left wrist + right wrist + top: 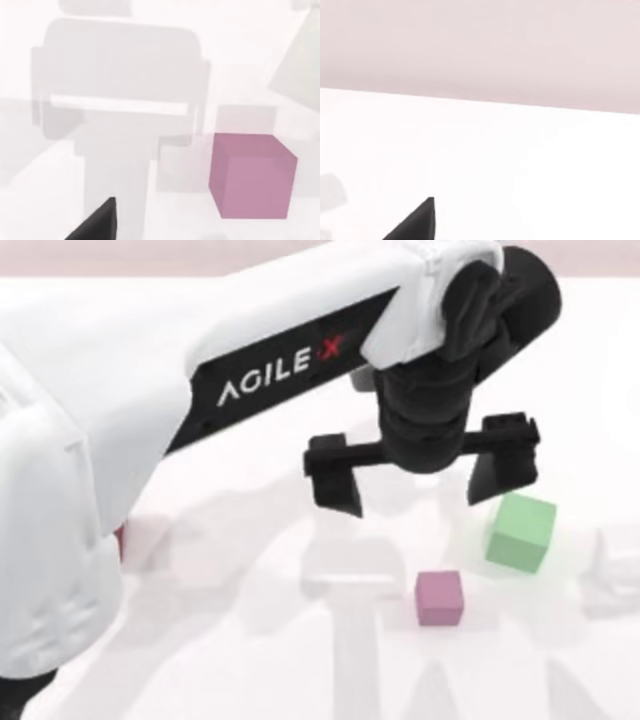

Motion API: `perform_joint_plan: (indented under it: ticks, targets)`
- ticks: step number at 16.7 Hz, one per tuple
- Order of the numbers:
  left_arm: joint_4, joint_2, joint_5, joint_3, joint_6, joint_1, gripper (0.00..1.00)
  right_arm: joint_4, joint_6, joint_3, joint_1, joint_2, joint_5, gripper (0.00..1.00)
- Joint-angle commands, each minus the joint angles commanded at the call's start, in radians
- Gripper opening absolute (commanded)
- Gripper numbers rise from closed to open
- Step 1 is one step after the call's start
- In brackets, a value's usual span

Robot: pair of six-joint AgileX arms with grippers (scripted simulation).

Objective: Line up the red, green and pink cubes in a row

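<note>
The white left arm, lettered "AGILE X" on its black panel, holds its left hand (pixel 418 485) spread and empty above the white counter (pixel 250 660) near the pink cube (pixel 439 598) and green cube (pixel 521 532), while the red cube (pixel 119 541) peeks from under the arm only in the top view.

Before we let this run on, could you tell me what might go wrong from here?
The left gripper hangs open above the table, closer to the pink cube than to the green cube; coming down, one finger could nudge the pink cube out of line. The red cube is almost hidden under the left arm, so a sweep back might knock it unseen. The right gripper is not in the top view.
</note>
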Motion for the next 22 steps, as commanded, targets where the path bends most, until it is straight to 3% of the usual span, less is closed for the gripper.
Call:
perform_joint_plan:
  ticks: [8,15,22]
  targets:
    - [0.401,-0.754,-0.008,-0.679,0.183,0.333,1.00,-0.362,-0.262,0.490,0.121,0.651,0.004,1.00]
    - [0.835,-1.549,-0.001,-1.427,0.519,0.648,1.00,-0.728,-0.518,0.947,0.244,1.281,0.001,1.00]
    - [1.183,-2.071,0.022,-1.921,0.844,0.849,1.00,-0.978,-0.707,1.299,0.333,1.722,0.001,1.00]
